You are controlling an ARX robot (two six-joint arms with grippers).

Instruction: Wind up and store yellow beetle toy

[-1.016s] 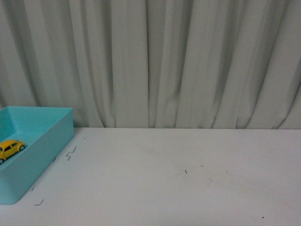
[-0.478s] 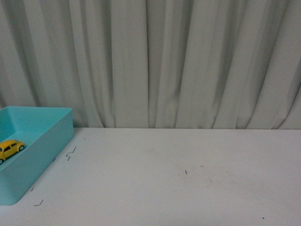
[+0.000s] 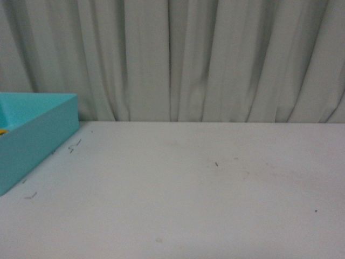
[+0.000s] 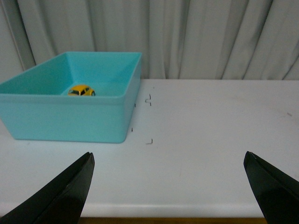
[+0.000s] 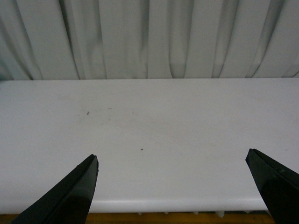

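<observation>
The yellow beetle toy (image 4: 81, 90) sits inside the turquoise box (image 4: 70, 116), on its floor toward the far side, seen in the left wrist view. In the front view only a sliver of yellow (image 3: 2, 131) shows at the left edge, inside the box (image 3: 38, 143). My left gripper (image 4: 169, 161) is open with nothing between its black fingers (image 4: 70, 186), held back over the table's near edge, well short of the box. My right gripper (image 5: 172, 161) is open and empty too, over the bare white table (image 5: 149, 126). Neither arm shows in the front view.
A grey curtain (image 3: 172, 59) hangs close behind the table's far edge. Small dark marks (image 4: 149, 141) lie on the white tabletop beside the box. The table's near edge (image 5: 154, 204) runs just under both grippers.
The front view has shifted: the box and table edge now sit higher and further left in it, and the toy has nearly slipped out of that view.
</observation>
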